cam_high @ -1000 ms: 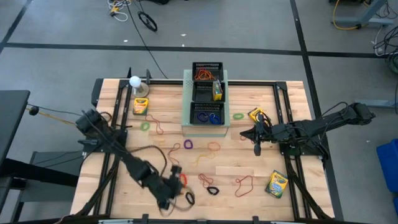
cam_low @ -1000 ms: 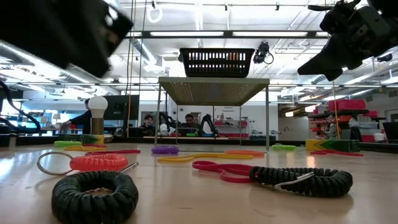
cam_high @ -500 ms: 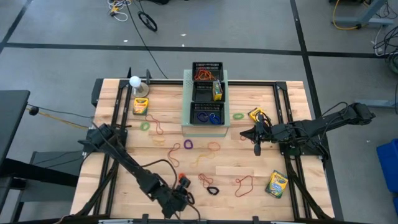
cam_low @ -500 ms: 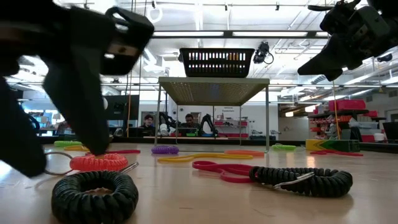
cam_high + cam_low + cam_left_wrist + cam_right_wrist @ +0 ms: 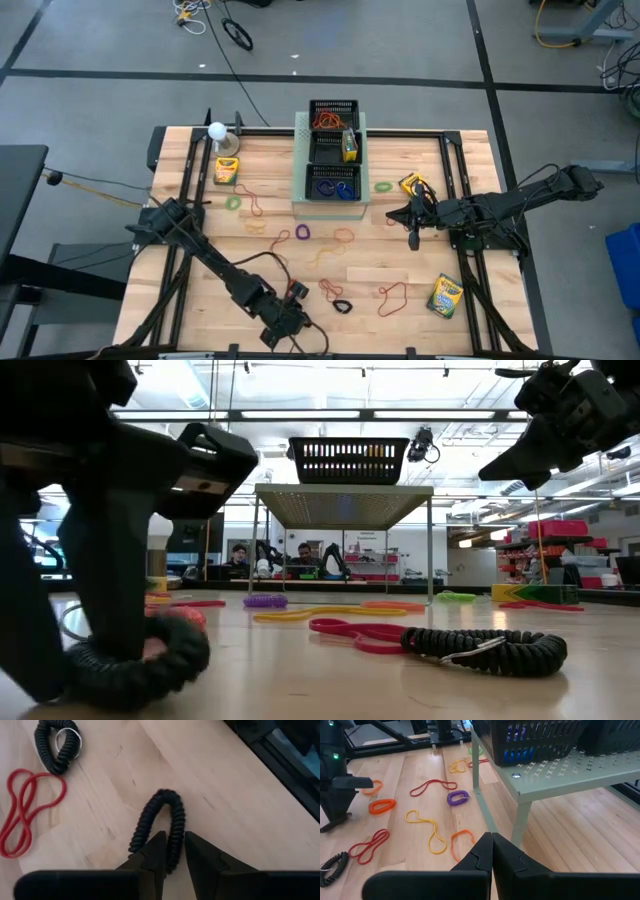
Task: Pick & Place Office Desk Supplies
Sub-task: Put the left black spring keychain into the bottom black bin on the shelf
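Note:
My left gripper is down at the table's near edge, its fingers around one strand of a black coiled loop that lies flat on the wood. A second black coil and a red band lie nearby, and an orange coil lies just behind the gripper. My right gripper hovers shut over the right half, near the pale-green stand. Coloured bands lie scattered over the middle of the table. Crayon boxes lie on the wood. Black mesh trays sit on the stand. My left gripper pinches one side strand of the black coiled loop. One finger stands inside the loop and the other outside it. The fingers come from above, pointing down, across the strand. The loop still rests on the table, pressed into a narrow arch.
The pale-green perforated stand with its trays rises at the table's far middle. A white ball on a stand is at the far left. Black frame rails run along both sides. Bare wood shows between the bands on the near right.
My left gripper has moved toward the table's near edge and a little right, then come down onto the black coiled loop. The loop, round a second ago, is now squeezed narrower around one finger. My right arm has kept still.

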Controlling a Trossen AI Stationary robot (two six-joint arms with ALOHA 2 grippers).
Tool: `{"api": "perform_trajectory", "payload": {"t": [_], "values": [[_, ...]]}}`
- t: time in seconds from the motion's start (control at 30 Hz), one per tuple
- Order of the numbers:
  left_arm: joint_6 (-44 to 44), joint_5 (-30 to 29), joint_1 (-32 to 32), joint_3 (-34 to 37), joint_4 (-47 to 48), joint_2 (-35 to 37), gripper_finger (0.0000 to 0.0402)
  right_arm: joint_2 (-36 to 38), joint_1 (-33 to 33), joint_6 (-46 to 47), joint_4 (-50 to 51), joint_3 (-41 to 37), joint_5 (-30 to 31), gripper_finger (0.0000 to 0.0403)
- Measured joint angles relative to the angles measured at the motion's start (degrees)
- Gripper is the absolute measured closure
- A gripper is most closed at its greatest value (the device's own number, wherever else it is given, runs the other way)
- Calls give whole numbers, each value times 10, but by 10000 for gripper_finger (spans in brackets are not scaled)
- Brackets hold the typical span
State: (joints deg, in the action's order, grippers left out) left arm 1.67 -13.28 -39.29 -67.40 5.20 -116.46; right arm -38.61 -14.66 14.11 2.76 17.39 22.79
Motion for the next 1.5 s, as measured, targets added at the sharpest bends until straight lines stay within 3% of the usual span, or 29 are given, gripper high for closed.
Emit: {"api": "perform_trajectory", "payload": {"t": [0.3, 0.57, 0.77, 1.03, 1.17, 1.33, 1.5], "values": [[5, -20, 6, 0, 3, 0, 321, 0, 0, 0, 0, 0, 0, 396], [7, -19, 10, 0, 5, 20, 390, 0, 0, 0, 0, 0, 0, 396], [-2, -36, 9, 0, 33, 106, 393, 0, 0, 1, -2, 0, 0, 396], [-1, -183, 31, 0, 73, 261, 388, 0, 0, 0, -4, 0, 0, 396], [18, -211, 87, 0, 75, 324, 389, 0, 0, 0, -4, 0, 0, 396], [50, -178, 201, 0, 81, 361, 388, 0, 0, 0, -4, 0, 0, 396], [65, -45, 314, 0, 83, 356, 388, 0, 0, 0, -4, 0, 0, 396]]}}
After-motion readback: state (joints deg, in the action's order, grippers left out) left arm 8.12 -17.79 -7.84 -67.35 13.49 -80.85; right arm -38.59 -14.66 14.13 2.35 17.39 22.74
